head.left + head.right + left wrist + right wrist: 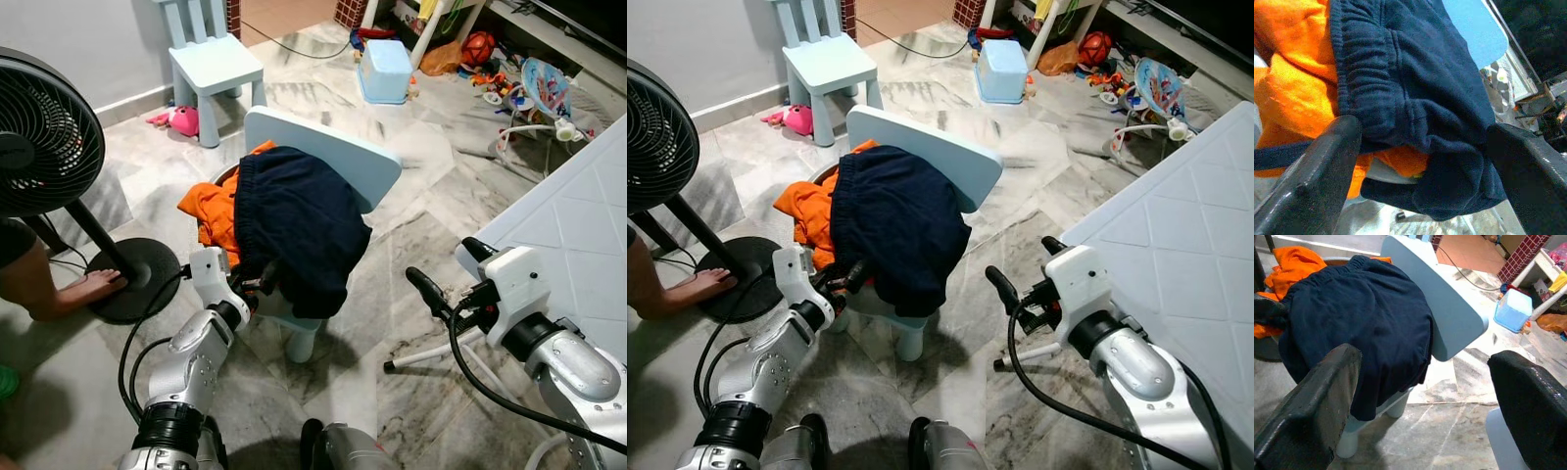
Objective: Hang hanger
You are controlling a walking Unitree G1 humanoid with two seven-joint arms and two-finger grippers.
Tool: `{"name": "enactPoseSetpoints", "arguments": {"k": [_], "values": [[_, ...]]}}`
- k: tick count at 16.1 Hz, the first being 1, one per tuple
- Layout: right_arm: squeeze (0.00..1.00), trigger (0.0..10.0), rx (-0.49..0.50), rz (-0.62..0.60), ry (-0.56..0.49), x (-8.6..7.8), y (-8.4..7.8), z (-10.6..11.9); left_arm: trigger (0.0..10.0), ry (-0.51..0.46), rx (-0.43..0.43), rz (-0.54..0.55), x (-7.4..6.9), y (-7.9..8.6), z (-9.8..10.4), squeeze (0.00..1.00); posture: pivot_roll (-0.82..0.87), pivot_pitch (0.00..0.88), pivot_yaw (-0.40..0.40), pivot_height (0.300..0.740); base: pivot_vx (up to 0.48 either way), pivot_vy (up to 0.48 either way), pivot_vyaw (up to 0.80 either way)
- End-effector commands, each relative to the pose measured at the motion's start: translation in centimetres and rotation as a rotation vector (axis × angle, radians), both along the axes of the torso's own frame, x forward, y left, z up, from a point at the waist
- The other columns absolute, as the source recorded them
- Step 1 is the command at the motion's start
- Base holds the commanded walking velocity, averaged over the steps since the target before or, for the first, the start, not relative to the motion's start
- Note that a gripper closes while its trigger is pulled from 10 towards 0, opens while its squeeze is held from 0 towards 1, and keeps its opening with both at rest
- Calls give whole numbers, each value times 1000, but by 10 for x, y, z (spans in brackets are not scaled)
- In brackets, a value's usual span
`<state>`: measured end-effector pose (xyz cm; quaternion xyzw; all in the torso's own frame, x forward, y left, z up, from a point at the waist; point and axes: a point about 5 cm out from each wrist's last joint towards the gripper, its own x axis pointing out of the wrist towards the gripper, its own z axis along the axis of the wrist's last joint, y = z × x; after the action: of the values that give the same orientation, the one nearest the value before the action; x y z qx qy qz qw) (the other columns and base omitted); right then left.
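A grey-veined marble floor (411, 166) runs back to scattered toys and a pale blue plastic box (384, 70). Two pale blue children's chairs: the near one (338, 162) carries one navy cloth garment (299, 230) over one orange garment (216, 211). No hanger can be made out. The left claw (257, 284), fingers apart, touches the navy hem. The right claw (446, 284) hovers open near the chair. A black standing fan (44, 147) is cut off; a person's foot (90, 287) rests on its base.

Both arms reach forward, left tool (257, 285) and right tool (446, 279) spread wide.
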<state>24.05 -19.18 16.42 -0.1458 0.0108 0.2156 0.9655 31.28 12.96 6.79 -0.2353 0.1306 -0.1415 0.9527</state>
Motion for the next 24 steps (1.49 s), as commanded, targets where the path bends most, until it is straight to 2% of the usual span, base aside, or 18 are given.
{"name": "enactPoseSetpoints", "arguments": {"k": [1, 2, 3, 5, 7, 11, 12, 13, 14, 24], "values": [[0, 10000, -8, -15, -9, -2, -7, 6, 10000, 38, 9, -19, -6, -1, -11, 0, -303, 251, -164, 740, 0, 0, 0], [0, 10000, -8, -18, -8, -3, -7, 6, 9882, 68, -4, -24, -6, 1, -16, 0, -303, 251, -164, 740, 0, 0, 0], [0, 10000, -8, -20, -7, -5, -6, 6, 3961, 70, -14, -25, -5, 1, -17, 0, -305, 251, -160, 740, 0, 0, 0], [0, 10000, -5, -21, -4, -8, -5, 5, 4471, 87, -32, -3, 0, 3, -18, 0, -306, 253, -158, 740, 0, 0, 0], [0, 10000, -4, -22, -2, -8, -4, 5, 10000, 92, -41, 11, 2, 3, -19, 0, -313, 253, -158, 740, 0, 0, 0], [0, 10000, -4, -26, -1, -7, -5, 6, 10000, 88, -62, 23, 6, 3, -19, 0, -316, 255, -161, 740, 0, 0, 0], [0, 10000, -4, -26, -1, -7, -4, 6, 5098, 91, -67, 22, 6, 3, -19, 0, -315, 254, -161, 740, 0, 0, 0], [0, 10000, -2, -24, -2, -7, -3, 6, 1176, 94, -73, 20, 6, 2, -21, 0, -315, 254, -161, 740, 0, 0, 0], [0, 10000, -1, -24, -2, -7, -3, 6, 0, 94, -77, 21, 6, 2, -21, 0, -315, 254, -161, 740, 0, 0, 0], [0, 10000, 3, -28, 1, -7, -2, 5, 0, 70, -76, 27, 10, 2, -20, 0, -318, 253, -161, 740, 0, 0, 0]]}}
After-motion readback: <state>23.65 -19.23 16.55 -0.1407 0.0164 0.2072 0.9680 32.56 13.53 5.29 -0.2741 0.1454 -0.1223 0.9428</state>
